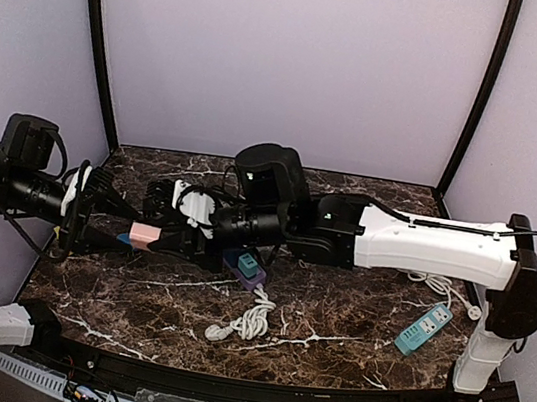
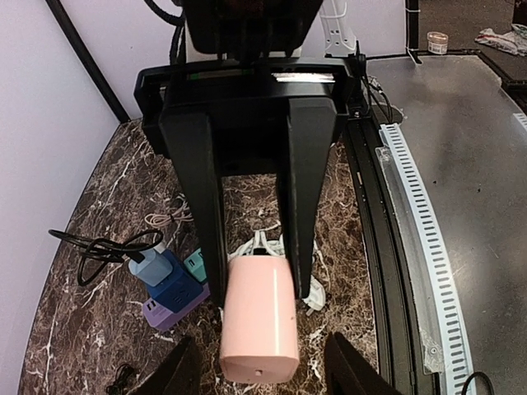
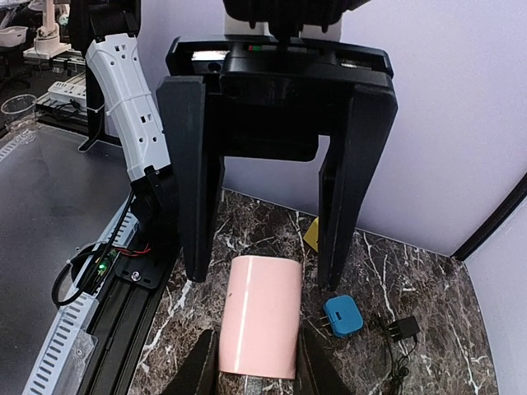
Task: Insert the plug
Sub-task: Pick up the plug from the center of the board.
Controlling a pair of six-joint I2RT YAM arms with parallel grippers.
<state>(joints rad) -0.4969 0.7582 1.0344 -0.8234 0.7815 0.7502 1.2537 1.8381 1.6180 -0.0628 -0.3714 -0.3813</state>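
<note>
Right gripper clamps pink block; left gripper still open.

In the overhead view the pink block (image 1: 144, 235) shows only as a small patch between the two arms, most of it covered by them. The right arm hides part of the purple power strip (image 1: 250, 271). In the right wrist view the block's near end runs off the bottom edge, and the small black adapter (image 3: 402, 330) is plain to see. The left arm's base is cut by the overhead view's left edge.
</note>
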